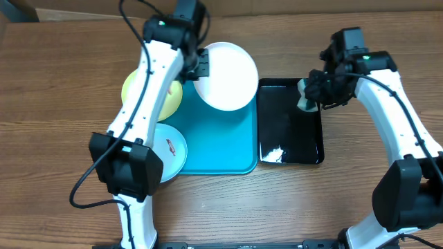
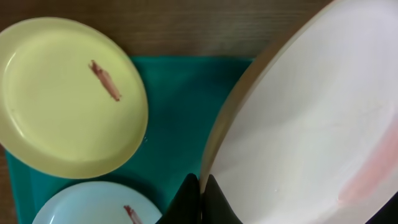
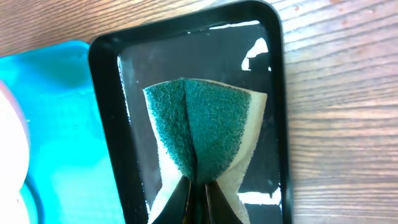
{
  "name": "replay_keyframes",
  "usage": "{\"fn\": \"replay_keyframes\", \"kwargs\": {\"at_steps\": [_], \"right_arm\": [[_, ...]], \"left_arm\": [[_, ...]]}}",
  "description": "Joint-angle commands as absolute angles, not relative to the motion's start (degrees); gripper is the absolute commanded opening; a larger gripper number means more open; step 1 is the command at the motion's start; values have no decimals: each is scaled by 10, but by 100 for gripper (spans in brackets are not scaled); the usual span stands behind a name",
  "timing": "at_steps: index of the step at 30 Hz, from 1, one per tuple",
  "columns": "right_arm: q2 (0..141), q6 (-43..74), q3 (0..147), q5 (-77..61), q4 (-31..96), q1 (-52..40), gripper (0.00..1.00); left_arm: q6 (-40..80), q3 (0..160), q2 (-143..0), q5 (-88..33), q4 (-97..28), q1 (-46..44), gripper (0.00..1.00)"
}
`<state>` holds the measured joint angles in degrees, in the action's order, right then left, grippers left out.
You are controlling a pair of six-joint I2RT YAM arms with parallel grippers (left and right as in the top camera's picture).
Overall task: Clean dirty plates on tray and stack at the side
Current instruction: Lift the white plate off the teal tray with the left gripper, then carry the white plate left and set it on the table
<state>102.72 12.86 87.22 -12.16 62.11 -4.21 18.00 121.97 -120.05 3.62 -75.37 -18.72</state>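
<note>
Overhead first. No stack at the side of the table (image 1: 55,62) yet, with all three plates on or over the turquoise tray (image 1: 221,155). Judged early in the task: one plate in hand, no wiping begun, two more untouched.

With the left gripper (image 1: 201,66) clenched on its left rim, the white plate (image 1: 228,66) held up over the tray's far right corner, jutting past the far edge. At the far left corner, the yellow-green plate (image 1: 133,90), overhanging the left edge. At the near left corner, the pale blue plate (image 1: 174,149), overhanging the near edge.

Over the far right corner of the black tray (image 1: 291,131), the right gripper (image 1: 309,97) clamped on a sponge (image 1: 304,105), well apart from the white plate.

Left wrist next. Dark fingers (image 2: 186,202) pinched tight on the rim at the bottom edge. White plate tilted across the right side, marked with a faint pinkish smear (image 2: 367,168), so probably not clean. Beneath, on the tray, both other plates, each with a reddish-brown streak (image 2: 104,81).

Right wrist last. Green scouring face of the sponge folded between shut fingertips, above the black tray's middle. Just beside that tray's left rim, the turquoise tray. At the far left, a sliver of white plate, apart from the sponge.

Left to do, by judgement: bring sponge to plate, wipe, set aside, repeat twice.
</note>
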Motion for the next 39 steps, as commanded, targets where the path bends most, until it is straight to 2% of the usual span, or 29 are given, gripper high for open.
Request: {"fn": "replay_keyframes", "kwargs": {"at_steps": [1, 8, 19, 24, 28, 39], "right_arm": [[1006, 110, 893, -159, 631, -25, 4], [1008, 88, 893, -172, 666, -18, 4], [1009, 87, 892, -172, 674, -18, 4], [1009, 87, 892, -172, 674, -18, 4], [1009, 87, 892, -172, 674, -18, 4], [1009, 87, 892, -172, 674, -18, 4]], "left_arm": [[172, 1236, -1202, 82, -736, -230, 4], [180, 1236, -1202, 211, -693, -306, 4], [180, 1236, -1202, 522, -665, -444, 4], [183, 1236, -1202, 597, -656, -490, 4], [182, 1236, -1202, 627, -644, -510, 4], [183, 1236, -1202, 599, -642, -510, 4]]}}
